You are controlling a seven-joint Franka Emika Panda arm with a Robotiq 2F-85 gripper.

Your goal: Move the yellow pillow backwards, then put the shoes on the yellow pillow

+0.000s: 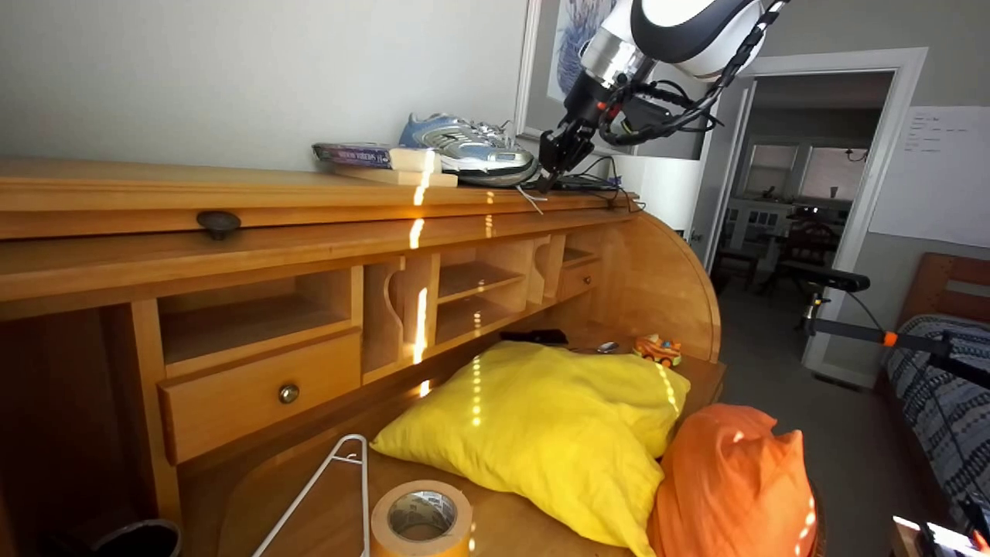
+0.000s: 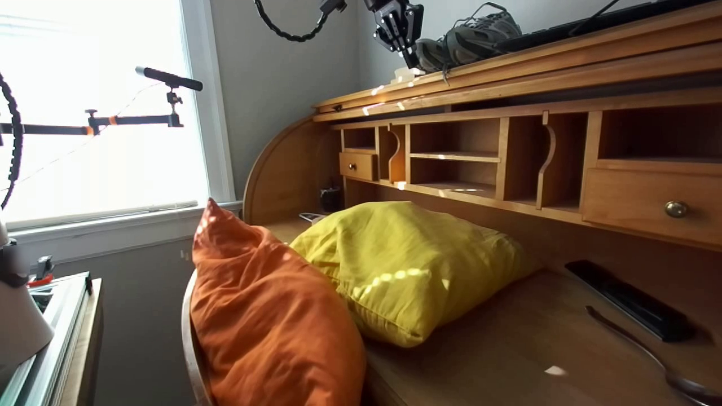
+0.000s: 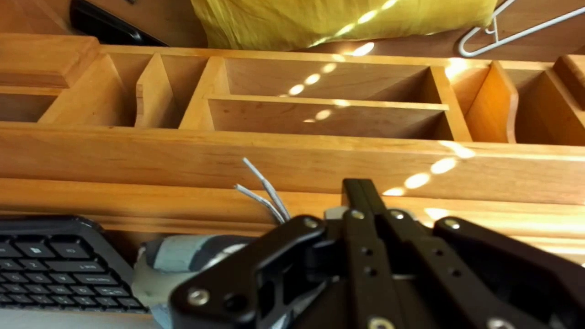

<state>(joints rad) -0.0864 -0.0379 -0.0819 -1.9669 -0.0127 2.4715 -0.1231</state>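
Observation:
The yellow pillow lies on the desk surface below the cubbies. It shows in both exterior views and at the top of the wrist view. The grey-blue shoes stand on top of the desk, also in an exterior view. In the wrist view the shoes are partly hidden behind my gripper. My gripper is shut, its fingertips together with nothing seen between them. In both exterior views the gripper is beside the shoes at the desk top's front edge; contact cannot be told.
An orange pillow rests beside the yellow one at the desk's front. Books and a black keyboard flank the shoes. A white hanger, tape roll, toy car, black object and spoon lie on the desk.

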